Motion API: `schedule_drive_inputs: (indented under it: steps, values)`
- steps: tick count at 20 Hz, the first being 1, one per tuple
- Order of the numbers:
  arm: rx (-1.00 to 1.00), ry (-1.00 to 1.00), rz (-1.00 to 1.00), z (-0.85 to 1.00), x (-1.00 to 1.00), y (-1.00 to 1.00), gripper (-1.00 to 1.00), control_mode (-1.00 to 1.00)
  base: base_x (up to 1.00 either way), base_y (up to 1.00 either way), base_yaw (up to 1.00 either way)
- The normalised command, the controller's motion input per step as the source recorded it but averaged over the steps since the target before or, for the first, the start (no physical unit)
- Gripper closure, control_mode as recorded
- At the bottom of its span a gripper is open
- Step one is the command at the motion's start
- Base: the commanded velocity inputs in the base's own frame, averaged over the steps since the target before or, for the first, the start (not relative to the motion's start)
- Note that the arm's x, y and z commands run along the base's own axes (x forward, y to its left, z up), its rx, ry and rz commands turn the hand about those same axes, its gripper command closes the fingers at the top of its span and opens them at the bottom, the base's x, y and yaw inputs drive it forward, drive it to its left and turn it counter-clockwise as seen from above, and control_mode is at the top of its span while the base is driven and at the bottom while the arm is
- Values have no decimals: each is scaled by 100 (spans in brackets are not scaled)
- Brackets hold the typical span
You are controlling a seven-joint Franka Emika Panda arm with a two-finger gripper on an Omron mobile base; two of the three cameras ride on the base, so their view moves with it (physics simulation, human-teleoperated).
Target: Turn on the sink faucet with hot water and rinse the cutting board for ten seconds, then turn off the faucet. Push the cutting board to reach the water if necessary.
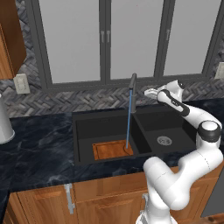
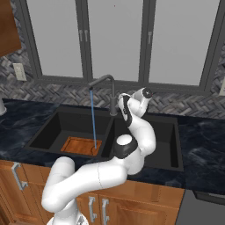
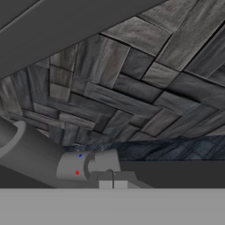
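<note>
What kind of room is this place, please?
Most likely a kitchen: a black double-basin sink is set into a dark counter, with a tall faucet and wooden cabinets below.

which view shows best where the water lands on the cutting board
The left base view: the water falls clear of the arm onto the cutting board near its right edge. The right base view shows the same, more slanted. The hand view faces the faucet's lever instead.

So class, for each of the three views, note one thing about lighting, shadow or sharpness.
Left base view: flat, even light, no glare on the sink, only faint shading in its basin. Right base view: water is a crisp, hard-edged blue line. Hand view: faucet looms large and soft-edged beside the shut claw; wall tiles look coarse.
</note>
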Motion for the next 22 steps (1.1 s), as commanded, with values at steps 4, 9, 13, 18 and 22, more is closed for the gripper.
schedule_drive_inputs:
  steps: [4, 9, 13, 18, 22]
  values:
    - [0, 0, 0, 0, 0, 0, 100, -100, 0, 0, 0]
    - [0, 0, 0, 0, 0, 0, 100, -100, 0, 0, 0]
    - [0, 0, 0, 0, 0, 0, 100, -100, 0, 0, 0]
    - [0, 0, 0, 0, 0, 0, 100, -100, 0, 0, 0]
    - [0, 0, 0, 0, 0, 0, 100, -100, 0, 0, 0]
